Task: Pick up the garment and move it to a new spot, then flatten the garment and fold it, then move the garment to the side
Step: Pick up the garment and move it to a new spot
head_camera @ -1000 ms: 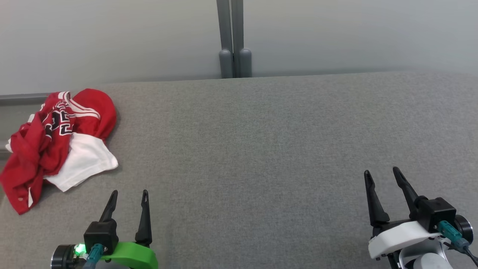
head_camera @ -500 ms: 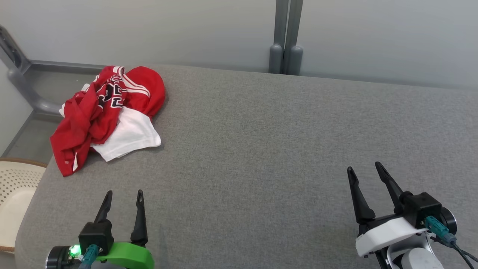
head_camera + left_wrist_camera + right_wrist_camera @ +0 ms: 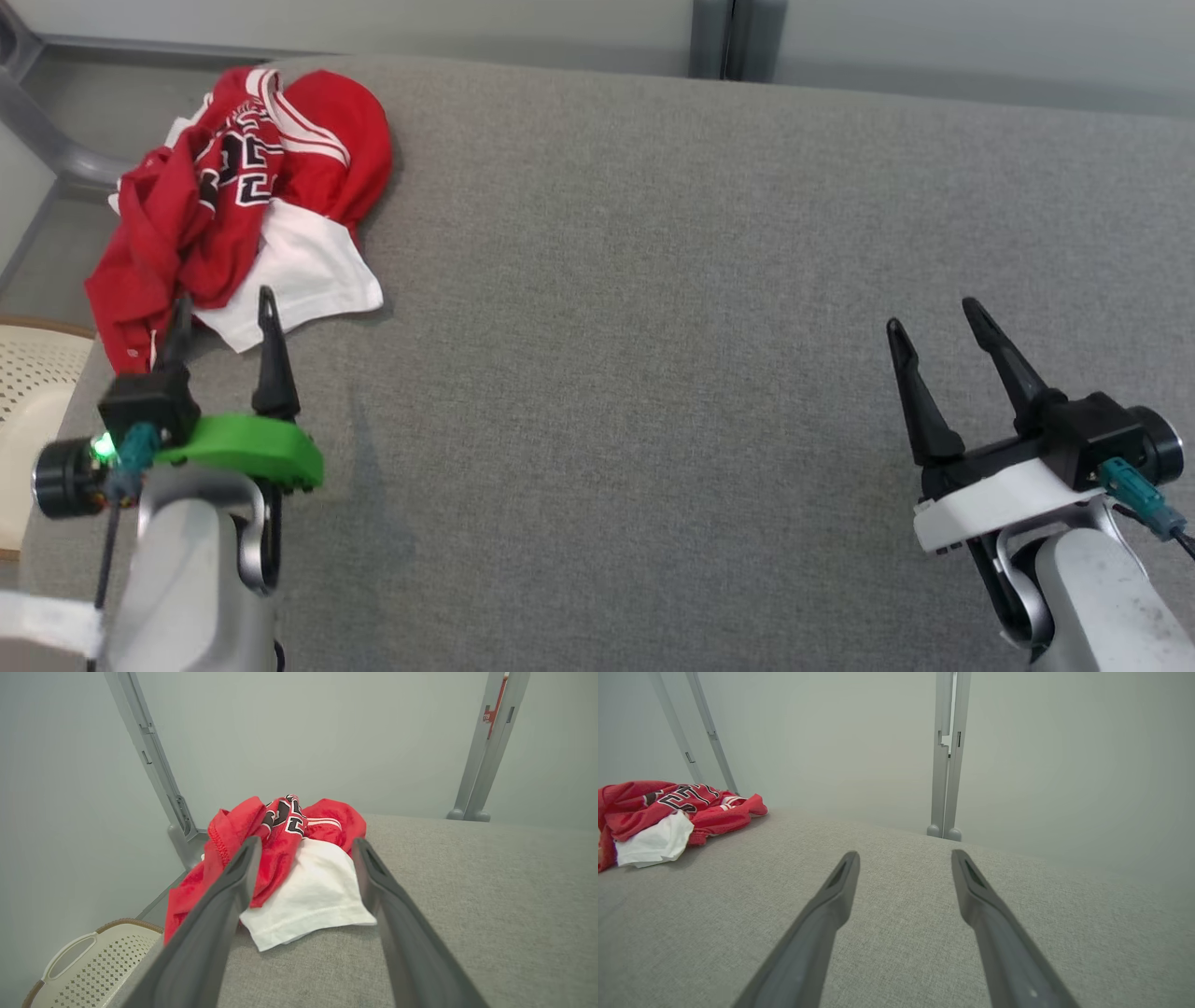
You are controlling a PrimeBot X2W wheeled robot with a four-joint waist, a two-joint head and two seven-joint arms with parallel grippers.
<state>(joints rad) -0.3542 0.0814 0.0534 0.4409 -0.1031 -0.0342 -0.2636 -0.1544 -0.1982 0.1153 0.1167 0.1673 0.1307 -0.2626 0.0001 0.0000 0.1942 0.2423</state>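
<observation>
Head view, 10 o'clock: garment [image 3: 233, 196] lies crumpled at the grey surface's [image 3: 653, 327] corner, not yet lifted. My left gripper [image 3: 225, 301] hovers just beside its near hem, fingers spread, I judge to take a bunch. Right gripper [image 3: 934, 315], 4 o'clock, well apart, spread, empty.

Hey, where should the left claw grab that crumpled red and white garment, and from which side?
Pinch the humped red folds at the near edge of the garment, not the white panel, which lies flat on the grey surface. Come from the robot's side: the open left claw points straight at that bunch.
</observation>
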